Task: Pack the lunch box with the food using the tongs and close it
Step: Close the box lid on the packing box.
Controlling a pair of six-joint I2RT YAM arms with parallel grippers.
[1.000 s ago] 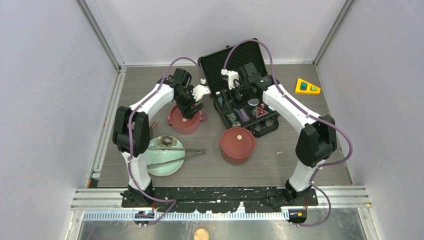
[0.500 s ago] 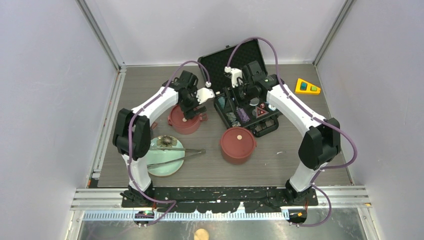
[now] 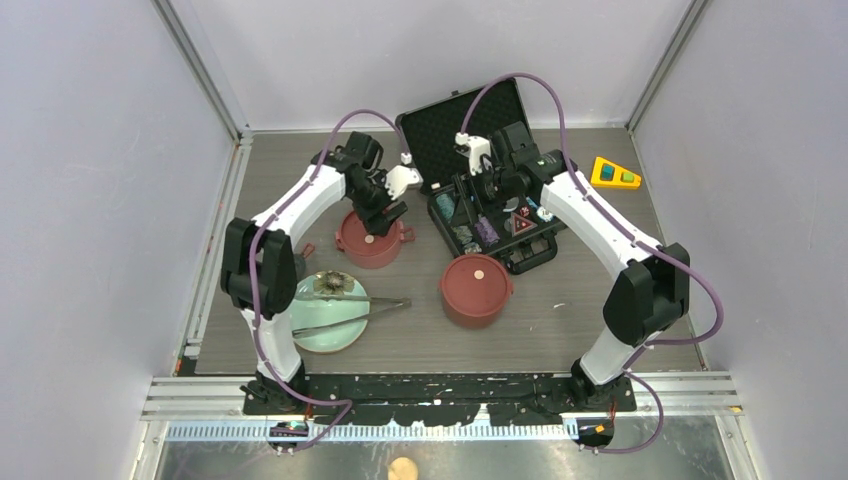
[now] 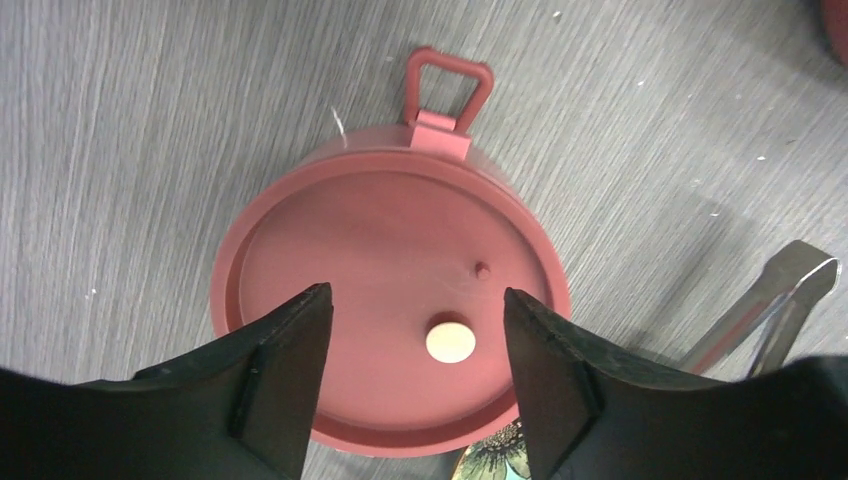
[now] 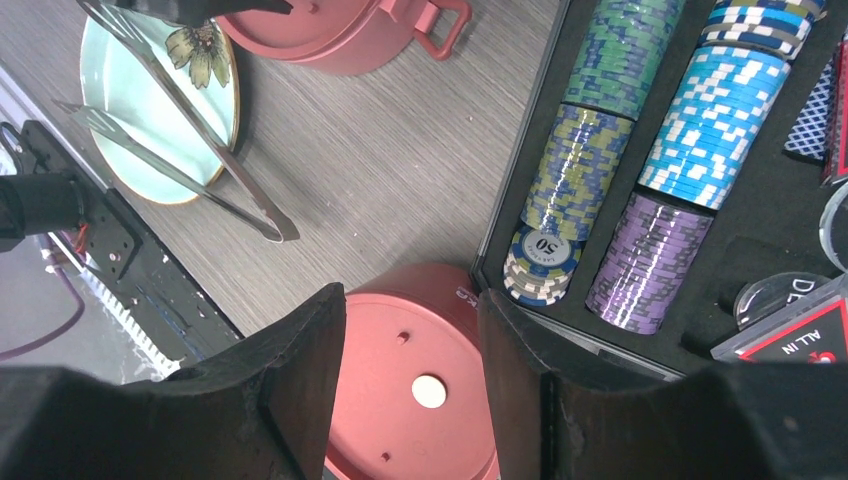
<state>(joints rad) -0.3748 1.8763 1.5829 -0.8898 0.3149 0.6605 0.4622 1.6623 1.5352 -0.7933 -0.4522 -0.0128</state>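
Downward over red lunch box tier, left tool, jaws apart.

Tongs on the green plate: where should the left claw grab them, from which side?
Grip the tongs from above near their joined end: it pokes past the plate rim and both arms lie close together there, probably easy to span.

Blocked at 3 o'clock of the far lunch box tier by the open black case, only a narrow strip of counter between. Hemmed at 7 o'clock by the green plate and the tongs lying across it, joined end reaching toward the near tier. Open at 10 and 12 o'clock, bare wood to the back edge. Roomy at 5 o'clock of the near tier.
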